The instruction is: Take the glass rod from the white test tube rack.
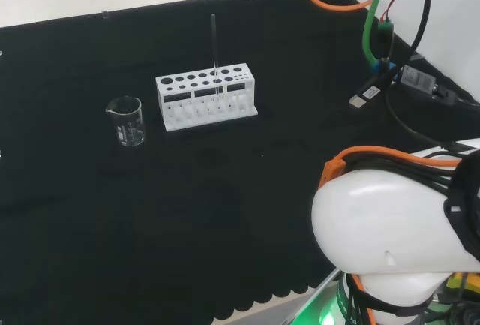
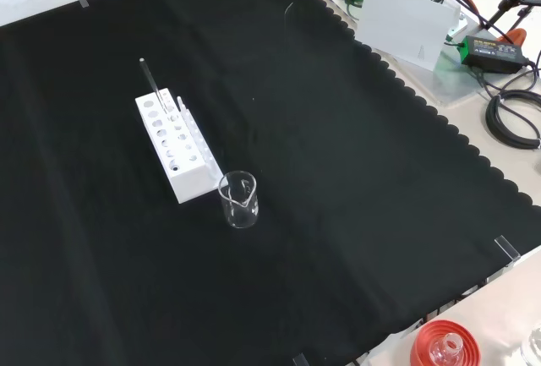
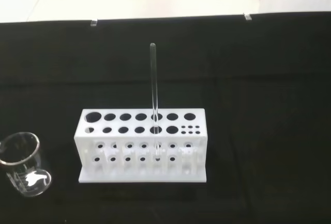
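A glass rod stands upright in the white test tube rack mid-tabletop; the fingers' state cannot be told.

A white test tube rack is seen standing on the black-clothed tabletop, toward the far side. A glass rod is held upright in one of its holes — right of the rack's middle. A clear beaker is set just left of the rack, apart from it. The arm's white link is seen at lower right.
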{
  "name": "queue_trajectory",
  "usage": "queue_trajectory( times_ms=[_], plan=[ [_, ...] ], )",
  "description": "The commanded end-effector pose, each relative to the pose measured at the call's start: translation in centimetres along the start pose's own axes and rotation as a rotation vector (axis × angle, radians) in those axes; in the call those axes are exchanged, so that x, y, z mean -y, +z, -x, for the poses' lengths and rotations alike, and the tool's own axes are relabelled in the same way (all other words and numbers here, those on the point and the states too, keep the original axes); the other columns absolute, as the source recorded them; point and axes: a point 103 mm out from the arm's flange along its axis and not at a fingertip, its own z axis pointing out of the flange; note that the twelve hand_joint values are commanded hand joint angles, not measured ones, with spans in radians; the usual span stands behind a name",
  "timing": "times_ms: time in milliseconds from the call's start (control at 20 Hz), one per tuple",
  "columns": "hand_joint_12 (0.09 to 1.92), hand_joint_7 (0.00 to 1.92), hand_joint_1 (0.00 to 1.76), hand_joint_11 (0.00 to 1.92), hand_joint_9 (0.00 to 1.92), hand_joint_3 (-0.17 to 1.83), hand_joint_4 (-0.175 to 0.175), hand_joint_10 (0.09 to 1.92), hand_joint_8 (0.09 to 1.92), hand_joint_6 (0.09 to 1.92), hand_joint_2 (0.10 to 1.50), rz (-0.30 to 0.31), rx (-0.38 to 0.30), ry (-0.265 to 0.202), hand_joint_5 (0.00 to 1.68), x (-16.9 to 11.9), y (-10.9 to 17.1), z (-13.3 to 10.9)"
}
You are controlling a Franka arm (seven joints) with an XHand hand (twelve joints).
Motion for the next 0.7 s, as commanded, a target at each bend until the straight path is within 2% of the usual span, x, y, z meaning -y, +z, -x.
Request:
queue_trajectory(
  times_ms=[50,350,700],
  plan=[
    [1.51,0.0,0.45,0.01,0.03,0.4,0.007,0.96,0.63,0.09,0.89,-0.001,-0.014,-0.016,0.1,-0.5,0.7,0.3],
    [1.48,0.06,0.52,0.14,0.15,0.38,-0.007,0.96,0.74,0.09,0.87,0.029,-0.029,-0.063,0.2,-1.4,1.0,-0.9],
    [1.41,0.17,0.53,0.32,0.35,0.39,-0.018,0.92,0.76,0.09,0.87,0.006,-0.027,-0.092,0.27,-4.8,2.2,-1.3]
  ],
)
